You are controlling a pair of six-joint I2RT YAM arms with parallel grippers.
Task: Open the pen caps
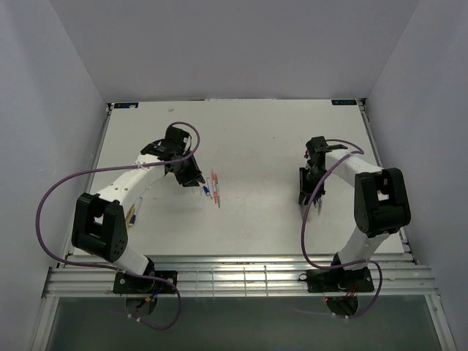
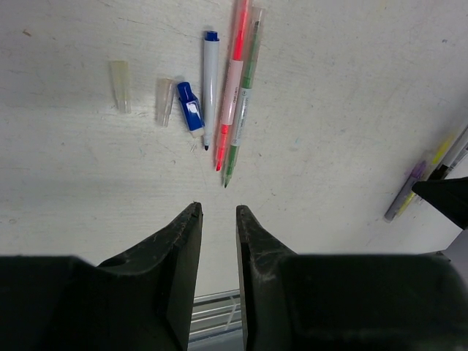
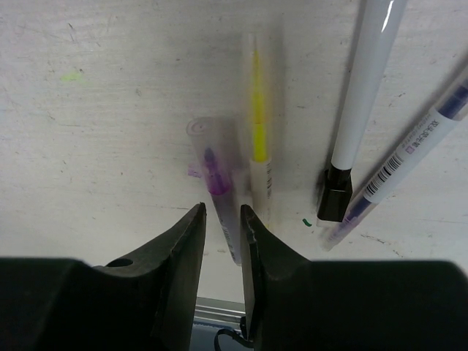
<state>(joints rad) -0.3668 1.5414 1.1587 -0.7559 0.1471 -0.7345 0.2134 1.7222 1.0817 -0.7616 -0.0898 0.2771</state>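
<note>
Three pale walls (image 1: 234, 44) box in a white tabletop (image 1: 270, 139), which shows scuffs and small ink flecks in the wrist views. Metal rails (image 1: 241, 276) run along its near edge, where both arm bases are bolted. A purple cable (image 1: 45, 205) loops off each arm.

The left hand (image 2: 218, 208) hangs over the left-centre of the tabletop, its fingers a narrow gap apart with nothing between them. Just beyond it three pens lie side by side with bare tips pointing at the hand: a blue pen (image 2: 210, 84), a pink pen (image 2: 232, 88) and a green pen (image 2: 245, 102). A blue cap (image 2: 190, 108) lies against the blue pen's left side. Two clear caps (image 2: 165, 101) lie further left, apart from each other.

The right hand (image 3: 223, 208) is well apart, near the right edge. Its fingers are also slightly spread and grip nothing. Four pens lie before it. A purple pen (image 3: 216, 183) under a clear cap points at the gap, and its near end seems to pass beneath one fingertip, though blur hides any contact. A yellow pen (image 3: 256, 124) lies just beside it. Further right are a white pen (image 3: 362, 95) with a black cap (image 3: 335, 194) and a labelled pen (image 3: 413, 150) lying slantwise. From above, the right hand and wrist cover most of this group.
</note>
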